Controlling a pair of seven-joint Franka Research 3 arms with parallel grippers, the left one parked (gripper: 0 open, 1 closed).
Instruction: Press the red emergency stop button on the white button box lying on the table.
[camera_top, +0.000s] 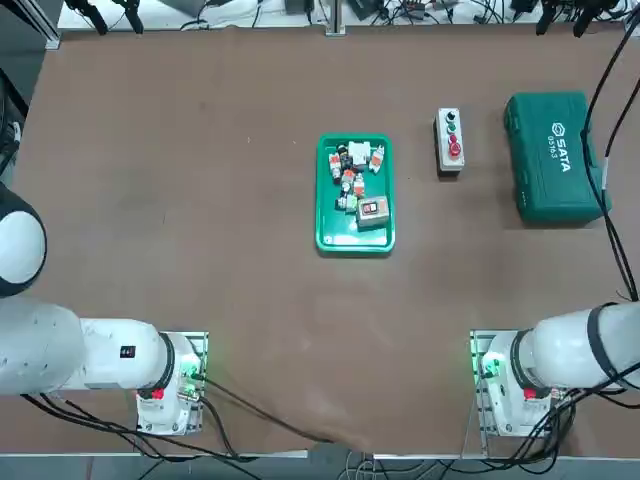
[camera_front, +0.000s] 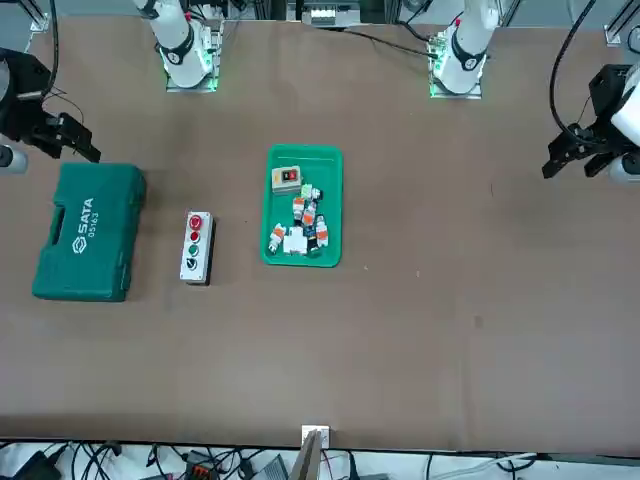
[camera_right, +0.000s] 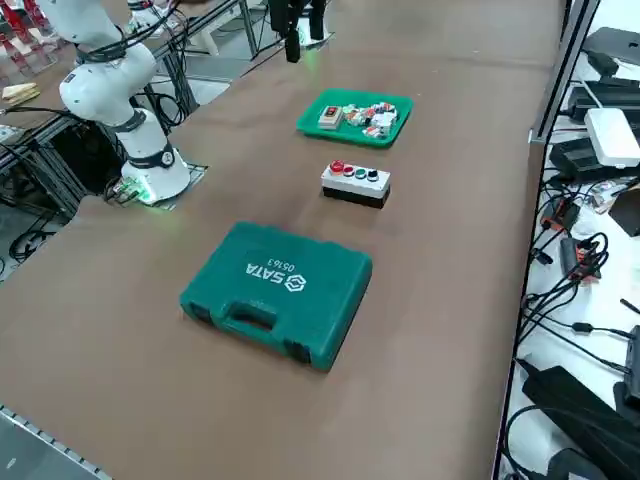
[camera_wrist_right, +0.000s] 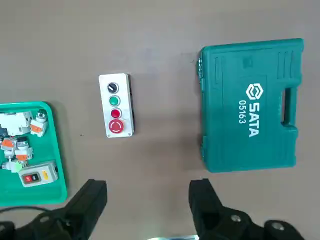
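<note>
At two o'clock from the green tray (camera_top: 329, 240): the white button box (camera_top: 449, 128)

On the table (camera_top: 250, 300), seen from overhead, the red emergency stop button (camera_top: 455, 149) sits at the box's six o'clock end. The green case (camera_top: 555, 190) lies at three o'clock from the box. The right tool (camera_wrist_right: 148, 185) hangs above the table, released, its fingers (camera_wrist_right: 95, 192) wide apart.

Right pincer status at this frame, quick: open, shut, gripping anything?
Right pincer: open, fingers wide apart, holding nothing, above the table.
</note>
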